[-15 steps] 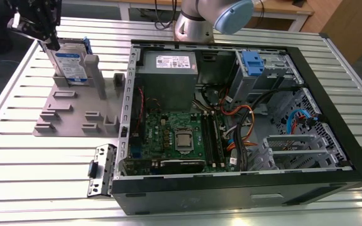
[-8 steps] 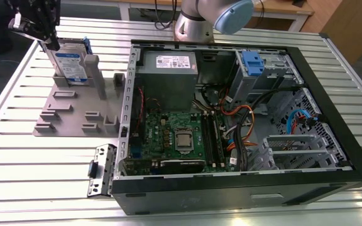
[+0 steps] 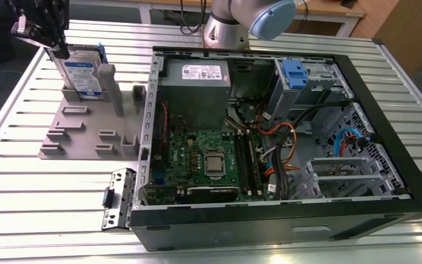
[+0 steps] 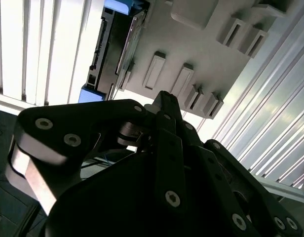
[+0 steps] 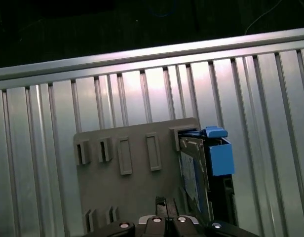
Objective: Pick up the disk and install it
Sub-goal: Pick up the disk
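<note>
The disk (image 3: 83, 74) stands on edge in a slot of the grey holder plate (image 3: 86, 137), on the exterior view's left of the open computer case (image 3: 270, 137). Its silver face carries a white-and-blue label and blue rails frame it. My gripper (image 3: 62, 53) hangs just above and beside the disk's top corner, apart from it, fingers together and empty. In the first wrist view the disk (image 5: 194, 180) lies a little to one side of my gripper (image 5: 167, 205). In the second wrist view the disk (image 4: 112, 49) sits beyond my gripper (image 4: 164, 96).
The case holds a grey power supply (image 3: 196, 88), a green motherboard (image 3: 204, 159), loose cables (image 3: 284, 143) and a metal drive cage with a blue bracket (image 3: 293, 74). All of it rests on a slatted metal table (image 3: 50, 209). The arm's base (image 3: 229, 27) stands behind the case.
</note>
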